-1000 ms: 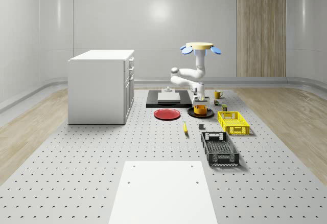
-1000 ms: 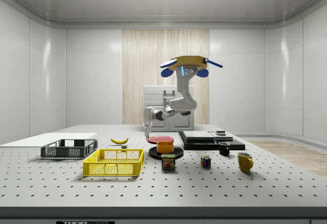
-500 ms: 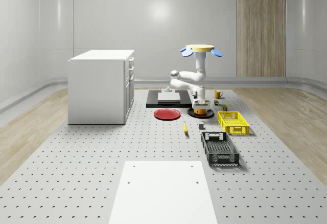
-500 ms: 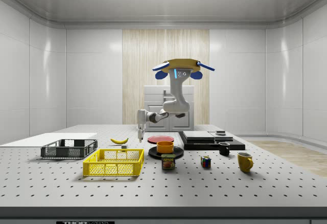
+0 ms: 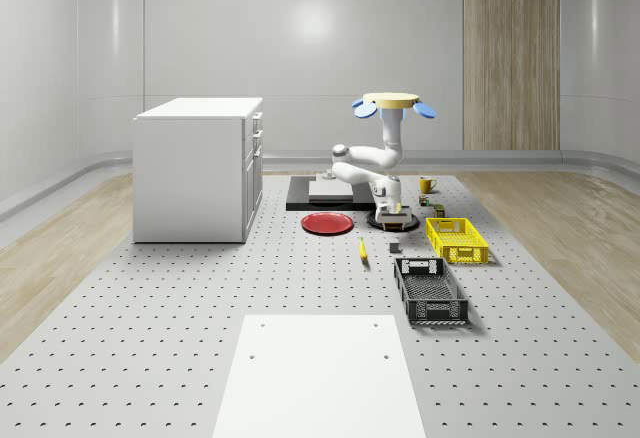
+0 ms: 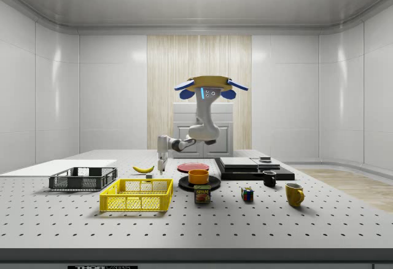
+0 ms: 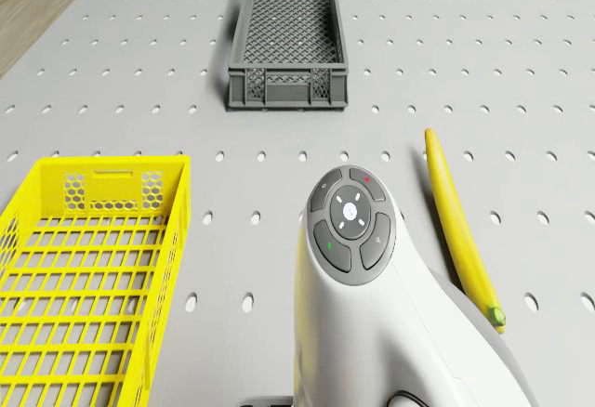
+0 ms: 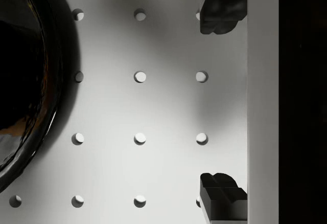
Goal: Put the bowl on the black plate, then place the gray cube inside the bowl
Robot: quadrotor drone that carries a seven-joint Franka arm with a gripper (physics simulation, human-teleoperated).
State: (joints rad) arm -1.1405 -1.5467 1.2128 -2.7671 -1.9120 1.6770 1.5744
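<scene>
Drone (image 6: 206, 86) hovering above table (image 5: 180, 328), roughly over black plate (image 6: 184, 183) area in side view. Arm bent down and toward side view's left; gripper (image 6: 161, 168) pointing down, just above table, near banana (image 6: 143, 169), well apart from bowl. Wrist view: fingers (image 8: 219, 9) spread wide w/ nothing between, bare perforated table underneath, plate rim (image 8: 36, 132) just beside.

Orange bowl (image 6: 198, 175) already sitting on black plate, next to red plate (image 5: 327, 223). Gray cube (image 5: 394, 246) on table btwn banana (image 5: 362, 249) and yellow basket (image 5: 457, 239), not in bowl.

Drone view: yellow basket (image 7: 88, 277), dark basket (image 7: 287, 49), banana (image 7: 462, 230) ahead, arm link in front.

Also on table in side view: can (image 6: 202, 194), colored cube (image 6: 247, 194), black cup (image 6: 269, 178), yellow mug (image 6: 294, 193).
</scene>
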